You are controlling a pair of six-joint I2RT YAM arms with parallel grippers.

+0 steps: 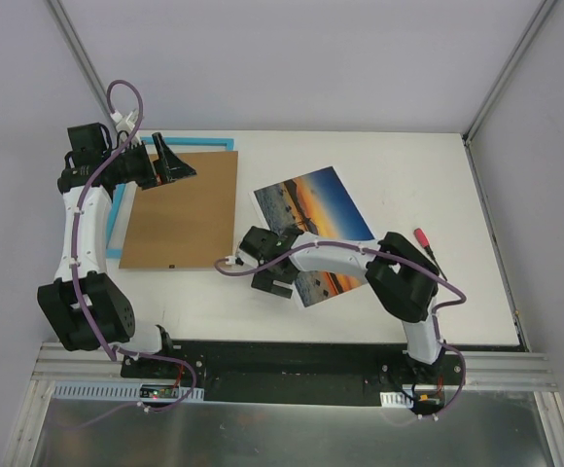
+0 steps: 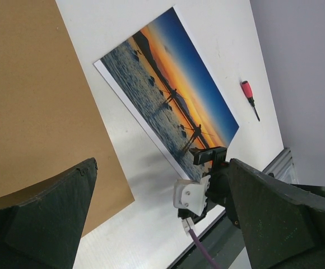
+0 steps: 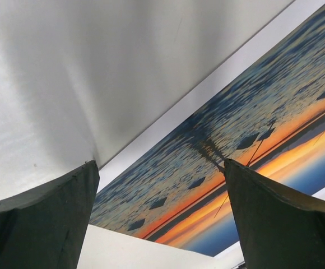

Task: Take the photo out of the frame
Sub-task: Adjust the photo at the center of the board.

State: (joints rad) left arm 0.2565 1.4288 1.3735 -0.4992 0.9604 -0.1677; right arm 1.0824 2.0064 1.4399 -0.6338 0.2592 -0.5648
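Observation:
The photo (image 1: 311, 209), an orange sunset over blue water, lies flat on the white table to the right of the frame. It also shows in the left wrist view (image 2: 168, 95) and the right wrist view (image 3: 235, 145). The frame (image 1: 204, 143) lies face down at the left, with its turquoise border showing at the top and left. The brown backing board (image 1: 180, 209) rests on it. My left gripper (image 1: 172, 161) is open and empty above the board's far left corner. My right gripper (image 1: 267, 265) is open just above the photo's near left corner, holding nothing.
A small red-handled screwdriver (image 1: 424, 240) lies at the right of the table; it also shows in the left wrist view (image 2: 249, 96). The table's near edge with the black rail (image 1: 292, 355) runs below the photo. Grey walls enclose the far side and both sides.

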